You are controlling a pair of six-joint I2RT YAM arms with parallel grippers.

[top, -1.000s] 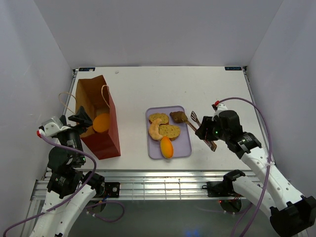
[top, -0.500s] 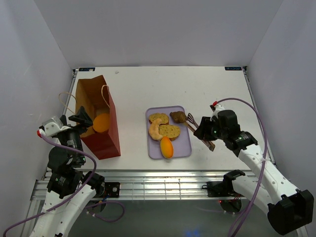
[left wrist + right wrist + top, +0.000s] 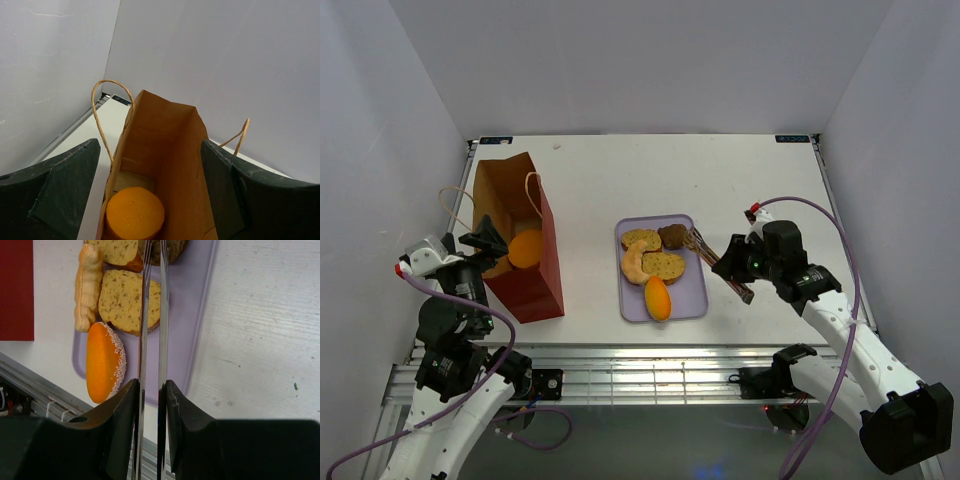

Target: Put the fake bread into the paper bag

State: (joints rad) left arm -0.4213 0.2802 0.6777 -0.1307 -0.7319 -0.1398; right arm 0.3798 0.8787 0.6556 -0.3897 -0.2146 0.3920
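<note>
Six bread pieces (image 3: 664,265) visible, one paper bag (image 3: 530,285), one tray (image 3: 692,296).

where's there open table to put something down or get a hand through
Open: the wide far strip of table behind the bag and tray, and the lane between bag and tray. Crowded: the tray, full of bread, its right side where the right claw holds tongs, and the left claw at the bag's mouth.

Paper bag (image 3: 535,278) left of tray (image 3: 691,296)
</note>
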